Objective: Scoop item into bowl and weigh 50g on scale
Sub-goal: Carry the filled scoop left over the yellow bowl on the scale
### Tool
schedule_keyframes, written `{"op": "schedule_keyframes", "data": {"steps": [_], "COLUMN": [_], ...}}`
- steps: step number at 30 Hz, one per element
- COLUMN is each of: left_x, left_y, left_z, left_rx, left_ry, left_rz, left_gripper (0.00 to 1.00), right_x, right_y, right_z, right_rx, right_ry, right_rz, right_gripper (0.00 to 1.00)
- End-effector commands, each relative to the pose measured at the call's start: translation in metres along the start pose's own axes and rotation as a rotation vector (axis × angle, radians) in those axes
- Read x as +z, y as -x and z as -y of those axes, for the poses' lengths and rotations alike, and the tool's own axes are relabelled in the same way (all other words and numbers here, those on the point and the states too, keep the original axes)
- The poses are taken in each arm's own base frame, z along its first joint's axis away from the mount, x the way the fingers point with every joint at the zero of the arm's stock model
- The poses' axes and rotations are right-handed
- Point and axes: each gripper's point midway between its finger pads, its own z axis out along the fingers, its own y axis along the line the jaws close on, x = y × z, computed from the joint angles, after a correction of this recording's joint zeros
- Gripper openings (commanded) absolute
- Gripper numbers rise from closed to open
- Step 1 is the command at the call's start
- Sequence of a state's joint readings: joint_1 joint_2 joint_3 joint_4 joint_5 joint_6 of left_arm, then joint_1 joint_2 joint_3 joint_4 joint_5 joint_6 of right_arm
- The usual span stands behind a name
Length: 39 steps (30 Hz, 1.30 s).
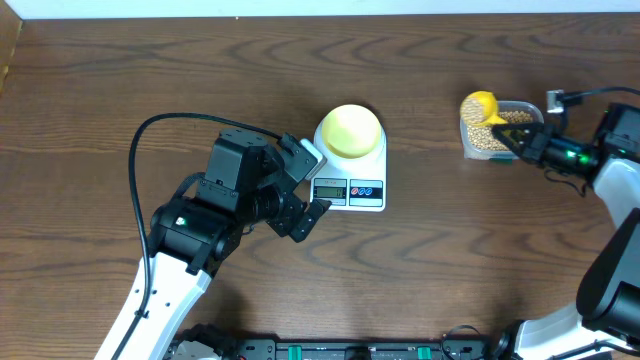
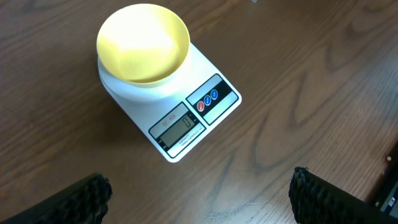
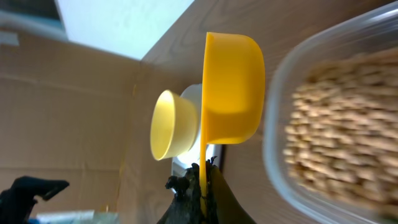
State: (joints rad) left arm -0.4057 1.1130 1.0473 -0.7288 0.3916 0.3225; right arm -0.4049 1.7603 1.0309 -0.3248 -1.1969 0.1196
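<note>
Left gripper (image 2: pixel 198 198): released, jaws spread wide, holding nothing. It hovers over the tabletop (image 1: pixel 200 70) just left of the scale, probably so that its camera can read the display.
Scale (image 2: pixel 208 71): flat on the tabletop, display and buttons turned toward the robot. The display appears to read zero.
Bowl (image 2: pixel 143 43): upright and centred on the scale platform, empty and ready to be loaded.
Right gripper (image 3: pixel 202 186): clenched on the scoop's thin handle.
Scoop (image 3: pixel 233 87): held at the end of the tub nearest the bowl, cup on its side in the wrist view. Beans are visible in it.
Beans (image 3: pixel 336 130): in the clear tub (image 1: pixel 473 150) and the scoop, well apart from the bowl.
Step (judged): scooping, with nothing delivered yet.
</note>
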Motion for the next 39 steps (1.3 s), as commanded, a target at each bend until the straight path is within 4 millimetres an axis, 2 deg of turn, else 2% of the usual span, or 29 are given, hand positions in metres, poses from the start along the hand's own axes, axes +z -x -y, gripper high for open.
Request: {"op": "schedule_keyframes", "data": {"steps": [1,12,22,29,34,39], "left_x": [0.001,0.001,0.001,0.001,0.001,0.001], "left_y": [0.0,0.0,0.0,0.0,0.0,0.0], "left_z": [0.0,0.0,0.0,0.0,0.0,0.0], "left_rx": [0.012,0.012,0.012,0.012,0.012,0.012], "left_ry": [-0.012,-0.012,-0.012,-0.012,-0.012,-0.012], "left_rz": [0.002,0.002,0.002,0.002,0.002,0.002], "left_gripper": [0.94,0.94,0.94,0.94,0.94,0.94], "right_x": [0.019,0.071,0.111,0.133,0.146,0.154], "right_y": [-0.012,-0.026,-0.052,-0.071,-0.079,-0.079], "right_z": [-0.016,-0.056,-0.085,-0.093,-0.103,-0.098], "right_rx": [0.013,-0.034,-0.11,-0.152,-0.255,-0.352], "right_ry": [0.064,0.135,0.165,0.135,0.151,0.1], "right_rz": [-0.058,-0.15,-0.232,-0.271,-0.277,-0.256], "right_gripper": [0.01,0.01,0.01,0.01,0.01,0.01]}}
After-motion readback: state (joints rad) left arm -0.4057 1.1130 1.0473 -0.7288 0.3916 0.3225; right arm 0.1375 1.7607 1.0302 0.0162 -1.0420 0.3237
